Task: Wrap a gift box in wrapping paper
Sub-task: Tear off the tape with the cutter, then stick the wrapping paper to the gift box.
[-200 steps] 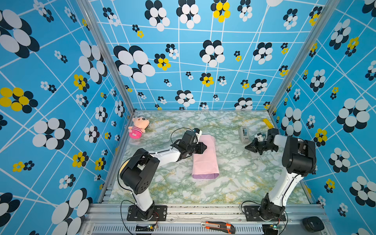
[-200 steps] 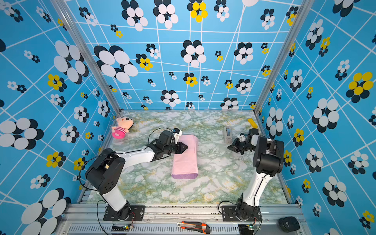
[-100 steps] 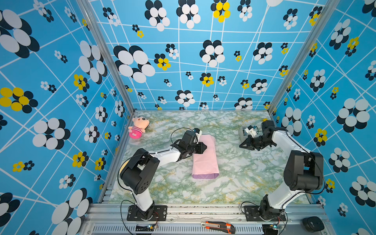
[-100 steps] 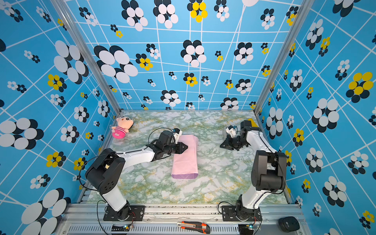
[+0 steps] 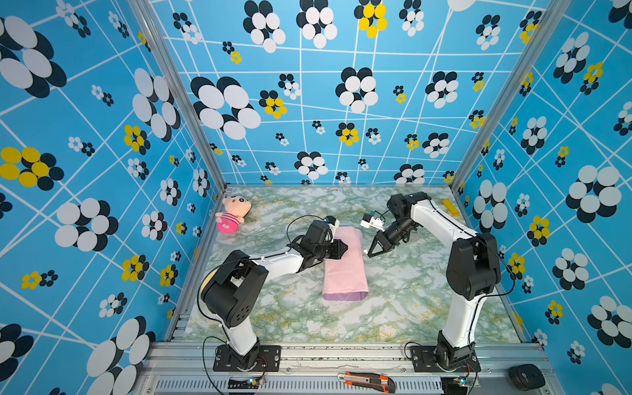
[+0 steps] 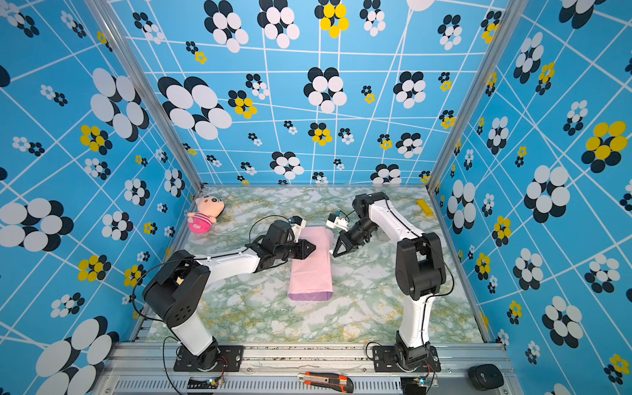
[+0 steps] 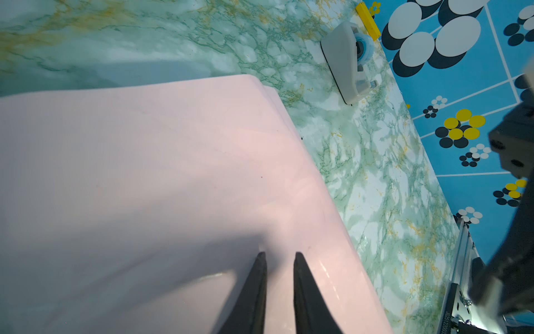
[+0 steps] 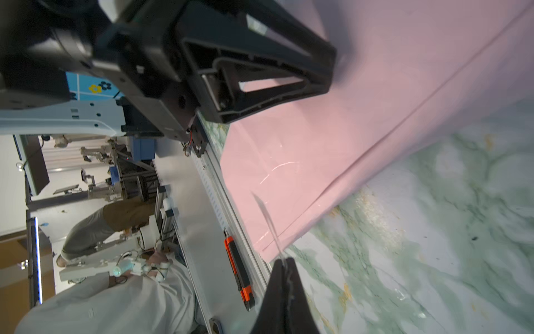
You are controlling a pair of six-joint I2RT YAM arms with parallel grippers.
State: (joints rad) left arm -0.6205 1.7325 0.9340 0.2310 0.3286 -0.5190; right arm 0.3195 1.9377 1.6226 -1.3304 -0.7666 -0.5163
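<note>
Outermost, enclosure walls [image 5: 307, 102]: blue, printed with white lines and black, white and yellow flowers. They stand on three sides of the table.

Table [image 5: 393, 307] [image 6: 362, 307]: green-and-white marble pattern with yellow veining, with an aluminium rail along its front edge.

Wrapping paper [image 5: 343, 270] [image 6: 311, 270] [image 7: 144, 173] [image 8: 361, 115]: folded over into one long raised bundle. The pale pink face is outward and the lilac face shows at the end nearest the front edge. It lies mid-table, its long axis running front to back in both top views. Gift box: not visible; where it sits under the paper cannot be told.

Left gripper [image 5: 344, 249] [image 6: 312, 248] [image 7: 279, 256]: reaches in from the table's left side over the bundle's far half, tips resting on the pink top. Jaws narrow, with a slim gap and nothing pinched in it.

Right gripper [image 5: 368, 254] [image 6: 334, 254] [image 8: 284, 261]: raised, just beside the bundle's right long edge, opposite the left gripper. Jaws pressed together on a strip of clear tape [image 8: 265, 214] that rises from the tips toward the paper. Whether the strip touches the paper cannot be told.

Plush doll [image 5: 232, 213] [image 6: 205, 215]: pink-striped, in the far left corner.

Tape dispenser [image 7: 344, 63]: grey, toward the far right, well apart from the paper.

Utility knife [image 5: 367, 380] [image 6: 326, 380] [image 8: 238, 269]: orange and black, on the front rail.

Yellow block [image 5: 450, 207] [image 6: 424, 207] [image 7: 368, 20]: against the right edge, near the far right corner.
</note>
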